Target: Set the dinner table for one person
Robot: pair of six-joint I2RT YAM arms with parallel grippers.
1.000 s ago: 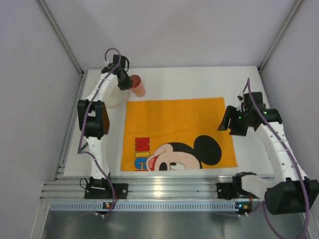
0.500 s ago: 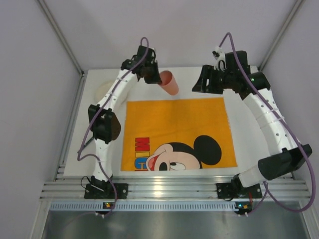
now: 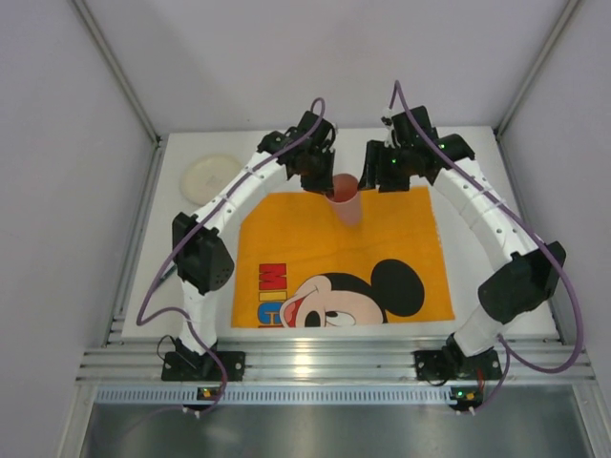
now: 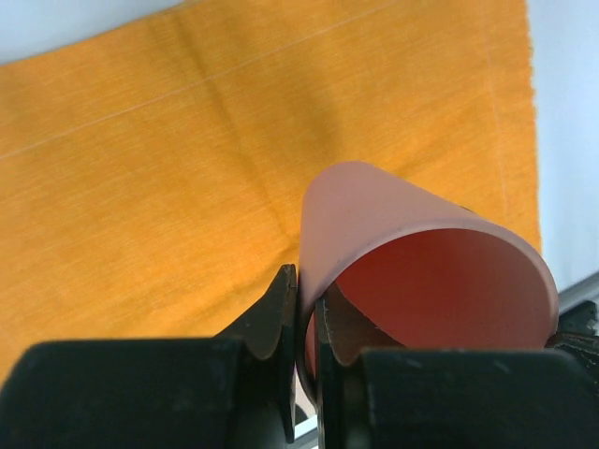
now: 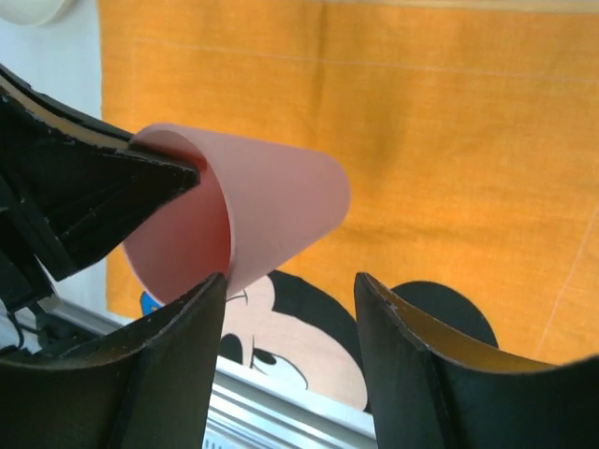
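My left gripper [image 3: 323, 181] is shut on the rim of a pink cup [image 3: 346, 197], one finger inside and one outside, and holds it tilted above the back edge of the orange Mickey Mouse mat [image 3: 325, 239]. In the left wrist view the cup [image 4: 421, 281] fills the lower right, pinched by the gripper [image 4: 304, 281]. My right gripper [image 3: 377, 176] is open just right of the cup. In the right wrist view its left finger touches or nearly touches the cup [image 5: 271, 210], and the gripper [image 5: 290, 281] holds nothing. The white dinner table [image 3: 477, 162] lies under the mat.
A pale round plate [image 3: 212, 176] lies on the table at the back left, and its edge shows in the right wrist view [image 5: 28, 9]. The ridged silver rail [image 3: 305, 363] runs along the near edge. Grey walls enclose the table's sides and back.
My left arm swung right, carrying the cup from the back left corner to above the mat's back edge and uncovering the plate. My right arm swung from the right side in beside the cup.
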